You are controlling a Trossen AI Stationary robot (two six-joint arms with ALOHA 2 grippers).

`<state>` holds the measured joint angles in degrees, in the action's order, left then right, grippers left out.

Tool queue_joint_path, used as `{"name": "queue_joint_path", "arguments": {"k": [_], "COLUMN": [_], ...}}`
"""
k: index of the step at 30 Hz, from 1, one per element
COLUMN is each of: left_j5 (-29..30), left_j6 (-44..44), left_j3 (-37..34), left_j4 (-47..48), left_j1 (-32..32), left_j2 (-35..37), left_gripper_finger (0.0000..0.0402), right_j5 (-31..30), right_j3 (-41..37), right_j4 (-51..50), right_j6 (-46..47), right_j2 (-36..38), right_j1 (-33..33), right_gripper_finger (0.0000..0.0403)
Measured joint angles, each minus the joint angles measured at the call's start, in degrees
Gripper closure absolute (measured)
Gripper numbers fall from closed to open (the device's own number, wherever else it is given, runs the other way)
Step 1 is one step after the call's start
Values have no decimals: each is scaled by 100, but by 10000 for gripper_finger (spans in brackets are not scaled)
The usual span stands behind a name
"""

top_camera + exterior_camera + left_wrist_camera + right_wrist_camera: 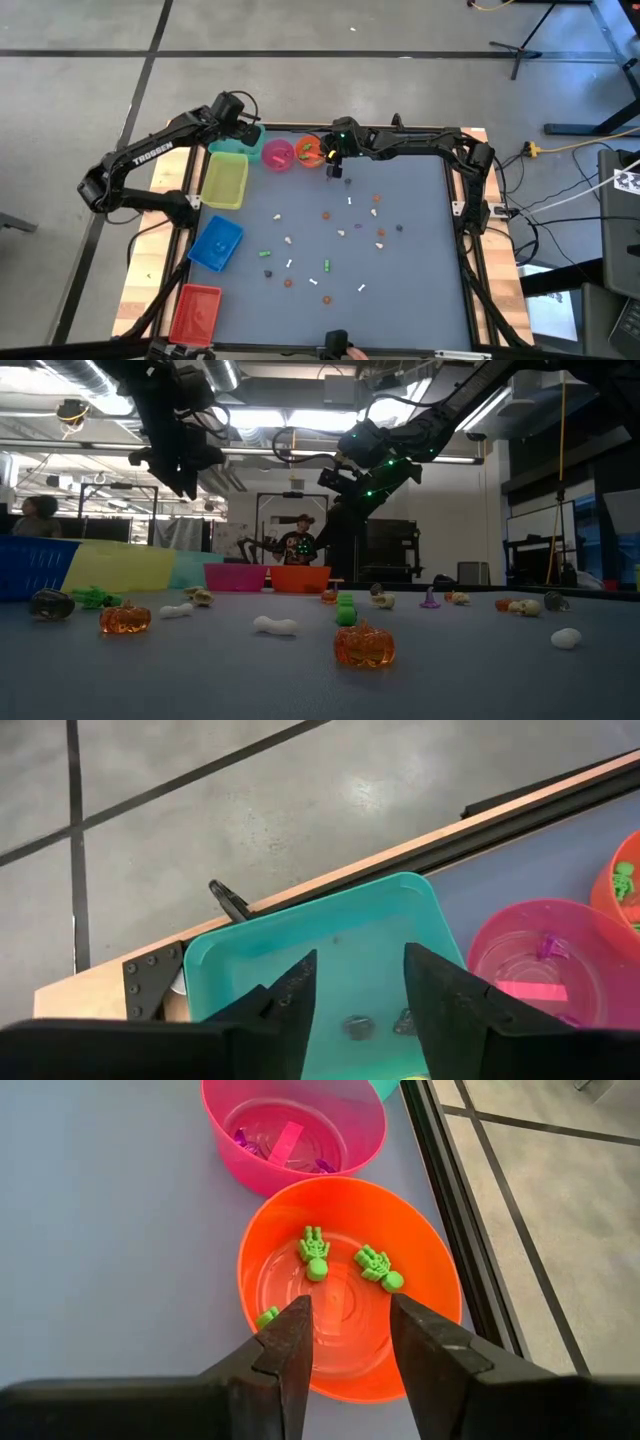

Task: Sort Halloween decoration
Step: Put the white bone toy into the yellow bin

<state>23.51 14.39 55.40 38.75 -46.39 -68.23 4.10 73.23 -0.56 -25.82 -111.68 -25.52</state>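
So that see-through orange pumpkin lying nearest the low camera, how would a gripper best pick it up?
Probably straight down from above, fingers closing on opposite sides of the round, ribbed body of the orange pumpkin. It sits low and squat on the table with bare surface all round, so nothing blocks the fingers. A white trinket lies apart, farther back.

In the orange bowl (350,1285) a third green figure (266,1317) is half hidden behind one of the right fingers (290,1345), and two small dark pieces (358,1026) in the teal bin (330,935), between the left fingers (440,990), are too blurred to name.
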Motion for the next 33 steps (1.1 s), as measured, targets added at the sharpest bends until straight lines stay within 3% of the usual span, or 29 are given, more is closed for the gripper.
{"name": "queue_joint_path", "arguments": {"k": [7, 16, 19, 26, 33], "left_j5": [-251, -1556, -1876, -2023, -2206], "left_j6": [178, 348, 336, 341, 1024], "left_j3": [0, 0, 0, 0, 0], "left_j4": [4, -26, -70, -364, -375], "left_j1": [9, 428, 770, 1856, 3073], "left_j2": [0, 0, 0, 0, 0], "left_gripper_finger": [249, 248, 248, 248, 248], "right_j5": [0, -29, -46, -46, 76], "right_j3": [0, -2, -2, -2, -2], "right_j4": [-2, -287, -569, -1297, -2275], "right_j6": [0, 0, 0, 0, 44], "right_j2": [0, 373, 649, 1223, 1711], "right_j1": [0, 0, 0, 4, 44], "right_gripper_finger": [268, 268, 268, 268, 268]}}
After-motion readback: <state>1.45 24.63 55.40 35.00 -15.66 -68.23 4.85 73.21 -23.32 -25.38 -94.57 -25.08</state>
